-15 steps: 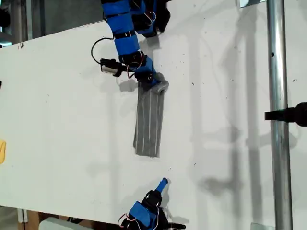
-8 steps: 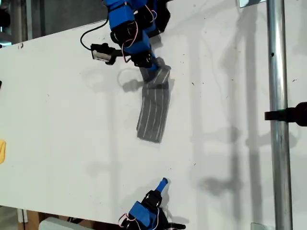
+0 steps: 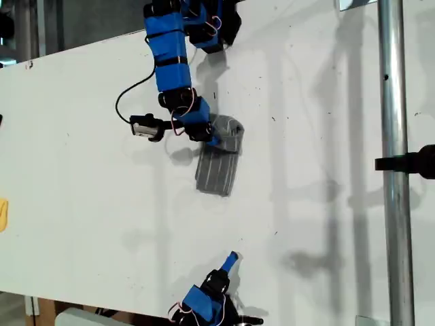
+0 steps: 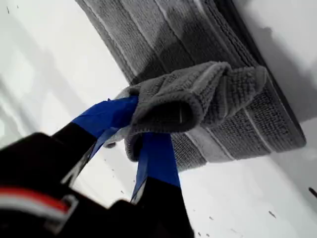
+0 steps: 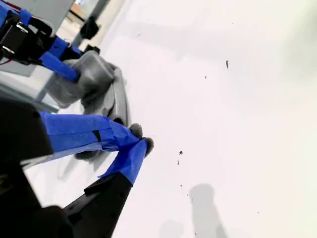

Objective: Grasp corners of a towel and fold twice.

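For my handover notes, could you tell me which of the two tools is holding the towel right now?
My first tool, at the exterior view's top, is shut on the bunched end of the towel. My second tool, at that view's bottom, holds nothing.

Towel [image 4: 208, 99] cut off by the edge of the first wrist view, far end out of frame; far-end corners tellable in the exterior view, the pinched end bunched over the tips of my first gripper [image 4: 143, 131]. In the exterior view, arm bases cut by the picture's edges. Stripes in the second wrist view too blurred to tell.
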Robot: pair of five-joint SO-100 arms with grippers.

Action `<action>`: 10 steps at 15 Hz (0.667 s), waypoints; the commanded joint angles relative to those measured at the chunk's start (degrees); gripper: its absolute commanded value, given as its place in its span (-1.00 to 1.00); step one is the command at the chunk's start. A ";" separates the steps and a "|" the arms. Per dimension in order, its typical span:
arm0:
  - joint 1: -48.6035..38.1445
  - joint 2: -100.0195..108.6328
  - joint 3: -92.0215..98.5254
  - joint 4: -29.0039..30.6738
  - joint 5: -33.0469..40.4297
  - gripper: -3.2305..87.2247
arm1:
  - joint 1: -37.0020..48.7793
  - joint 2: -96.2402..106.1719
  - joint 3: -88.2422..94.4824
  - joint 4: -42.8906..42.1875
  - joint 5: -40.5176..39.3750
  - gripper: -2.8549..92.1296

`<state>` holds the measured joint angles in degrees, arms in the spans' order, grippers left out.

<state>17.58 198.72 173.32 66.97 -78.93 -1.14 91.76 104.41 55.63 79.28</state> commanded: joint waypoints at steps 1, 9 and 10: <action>-0.35 0.35 -1.49 -1.49 0.09 -0.99 | 2.29 -4.48 -5.80 -11.16 -2.46 -0.94; -0.35 0.35 -0.97 -2.99 -0.09 -0.99 | 4.48 -10.28 -18.02 -28.30 -11.78 -0.49; -0.62 0.35 -0.70 -3.52 0.18 -0.99 | 4.83 -10.37 -17.05 -36.30 -11.78 -0.49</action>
<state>17.40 198.72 173.32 64.86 -78.93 3.78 80.24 90.09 28.65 68.38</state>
